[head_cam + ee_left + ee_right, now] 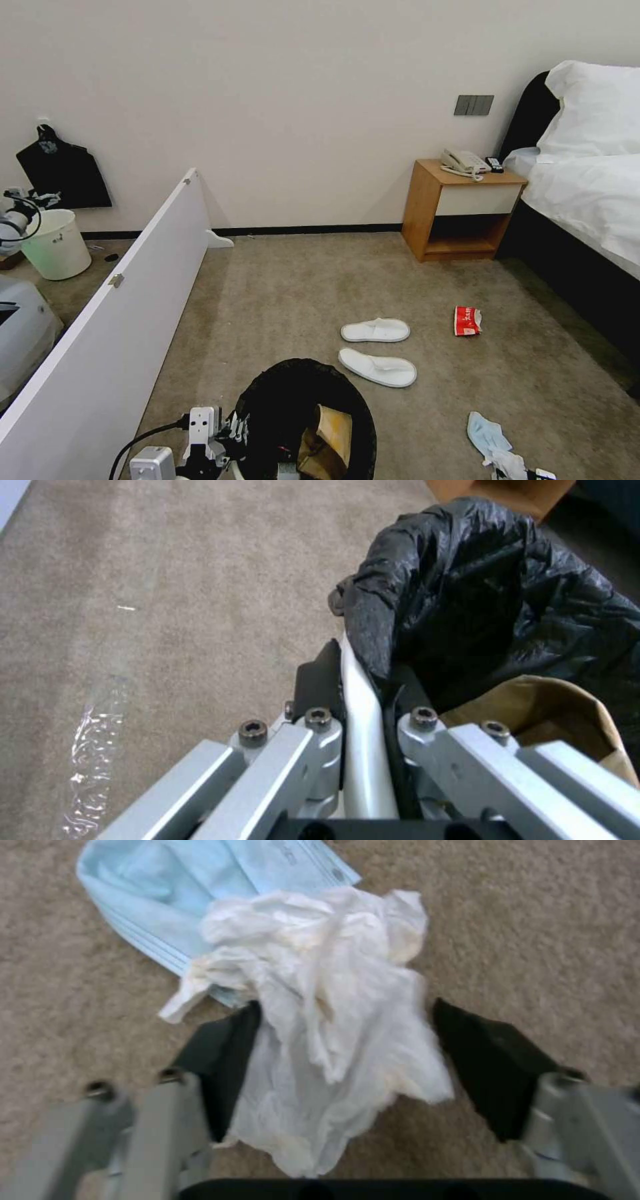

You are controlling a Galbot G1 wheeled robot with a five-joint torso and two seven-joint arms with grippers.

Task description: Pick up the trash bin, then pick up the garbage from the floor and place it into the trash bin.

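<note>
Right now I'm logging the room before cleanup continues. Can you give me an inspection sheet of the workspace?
Surface: beige carpet, with litter on it.
Job's things: trash bin with black liner, brown cardboard inside; white slippers, red packet, blue mask and crumpled white tissue on the floor.
Clutter: plain white bucket behind the white panel.
Grippers: left gripper shut on the bin's rim; right gripper open, astride the tissue.
Cables: black cable at the left arm.
Surroundings: nightstand with telephone; bed.
</note>
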